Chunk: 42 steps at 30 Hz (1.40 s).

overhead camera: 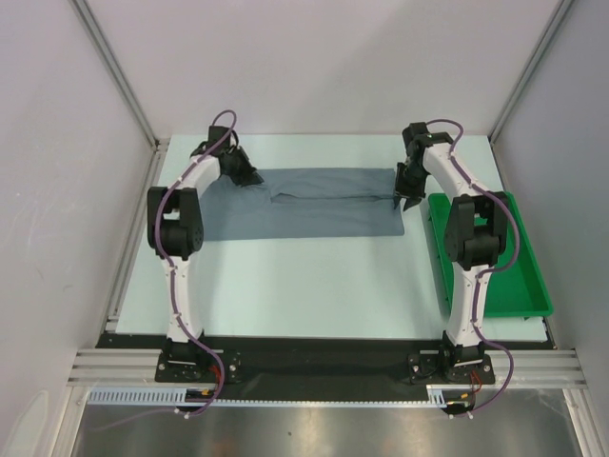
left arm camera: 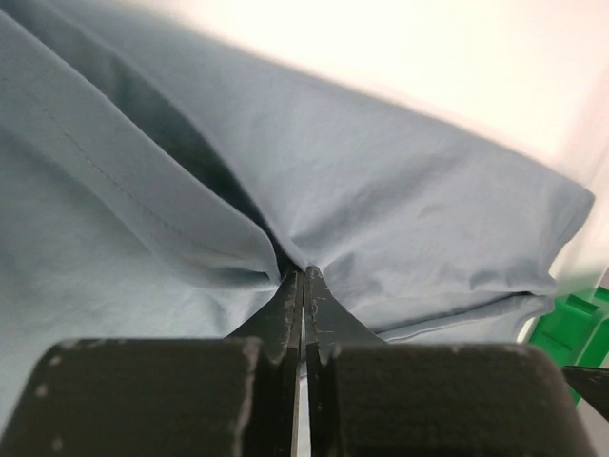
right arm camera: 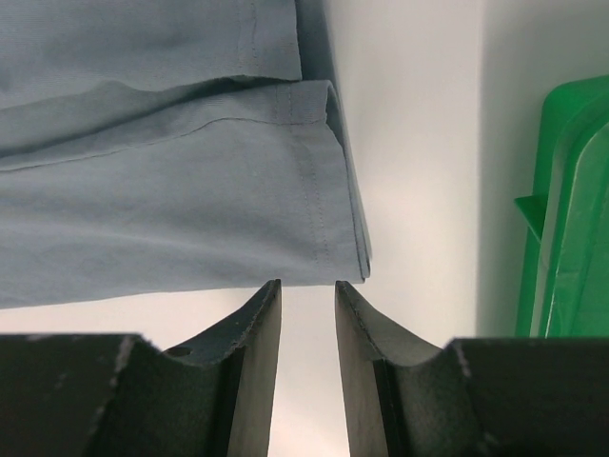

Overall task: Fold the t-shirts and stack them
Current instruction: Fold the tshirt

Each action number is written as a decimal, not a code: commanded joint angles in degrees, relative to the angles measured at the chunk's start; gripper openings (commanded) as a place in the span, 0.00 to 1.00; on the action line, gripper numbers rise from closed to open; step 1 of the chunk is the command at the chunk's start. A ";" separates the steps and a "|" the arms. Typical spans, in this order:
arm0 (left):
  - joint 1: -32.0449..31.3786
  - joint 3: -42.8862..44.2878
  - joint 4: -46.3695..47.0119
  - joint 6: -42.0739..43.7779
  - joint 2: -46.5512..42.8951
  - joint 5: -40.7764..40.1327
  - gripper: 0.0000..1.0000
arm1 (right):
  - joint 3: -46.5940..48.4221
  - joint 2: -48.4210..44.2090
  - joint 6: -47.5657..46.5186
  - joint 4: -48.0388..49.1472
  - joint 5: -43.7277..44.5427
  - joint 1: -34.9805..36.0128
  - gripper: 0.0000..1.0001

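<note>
One slate blue-grey t-shirt (overhead camera: 314,205) lies on the far half of the table, its far edge folded over into a long band. My left gripper (overhead camera: 249,179) is at the shirt's far left part. In the left wrist view it (left arm camera: 303,273) is shut on a gathered pinch of the cloth (left arm camera: 381,190). My right gripper (overhead camera: 403,202) is at the shirt's right edge. In the right wrist view it (right arm camera: 306,284) is open and empty, its tips just short of the hemmed, doubled edge of the shirt (right arm camera: 171,209).
A green plastic tray (overhead camera: 519,307) stands at the right, beside the right arm; it also shows in the right wrist view (right arm camera: 561,209) and the left wrist view (left arm camera: 571,328). White walls and metal frame posts close in the table.
</note>
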 commanded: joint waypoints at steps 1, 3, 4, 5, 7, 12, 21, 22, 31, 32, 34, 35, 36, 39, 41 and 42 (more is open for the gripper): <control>-0.91 3.16 2.48 -1.55 -0.04 1.65 0.01 | -0.13 -3.36 -0.71 -0.36 0.31 0.69 0.35; -1.09 3.95 2.22 -1.64 0.22 1.83 0.01 | 0.04 -3.27 -0.80 -0.36 0.22 0.69 0.35; -1.09 4.13 2.13 -1.73 0.22 1.74 0.01 | 0.13 -3.27 -0.71 -0.45 0.22 0.69 0.35; -1.18 4.22 2.04 -1.64 0.14 1.57 0.01 | 0.22 -3.18 -0.80 -0.45 0.13 0.87 0.35; -1.18 4.40 1.95 -1.55 -0.04 1.30 0.01 | 0.48 -3.10 -0.71 -0.45 0.05 0.96 0.35; -1.18 6.85 0.46 -0.41 0.58 1.48 0.20 | 0.74 -3.01 -0.80 -0.45 -0.22 1.05 0.35; 3.74 3.27 -5.16 10.12 -8.54 -3.88 0.49 | -0.92 -3.53 -0.53 1.13 -1.18 1.84 0.35; 4.27 2.82 -6.21 11.01 -9.35 -4.14 0.49 | -1.27 -3.71 -0.62 1.22 -1.53 1.84 0.35; 15.96 -10.99 -7.36 20.41 -18.77 -3.98 0.60 | -2.07 -4.15 -0.62 2.19 -2.94 2.10 0.35; 16.83 -10.64 -8.15 21.47 -18.15 -3.71 0.60 | -2.24 -4.24 -0.62 2.27 -3.03 2.19 0.35; 17.37 -9.41 -8.85 23.32 -16.57 -2.14 0.59 | -2.86 -4.24 -0.53 2.54 -3.47 2.19 0.35; 17.63 -7.84 -10.69 23.50 -14.56 -2.21 0.59 | -2.95 -4.15 -0.36 2.54 -3.56 2.19 0.35; 17.63 -7.30 -11.31 23.76 -13.85 -2.39 0.59 | -3.12 -4.15 -0.44 2.45 -3.65 2.19 0.35; 17.63 -6.68 -12.20 23.50 -11.64 -2.22 0.59 | -3.47 -4.59 -0.44 2.45 -3.38 2.19 0.35; 17.63 -7.03 -10.89 23.06 -11.29 -2.21 0.59 | -3.39 -4.68 -0.71 2.28 -3.30 2.19 0.35; 17.63 -7.03 -10.45 22.62 -10.94 -2.13 0.59 | -3.39 -4.68 -0.80 2.10 -3.12 2.19 0.35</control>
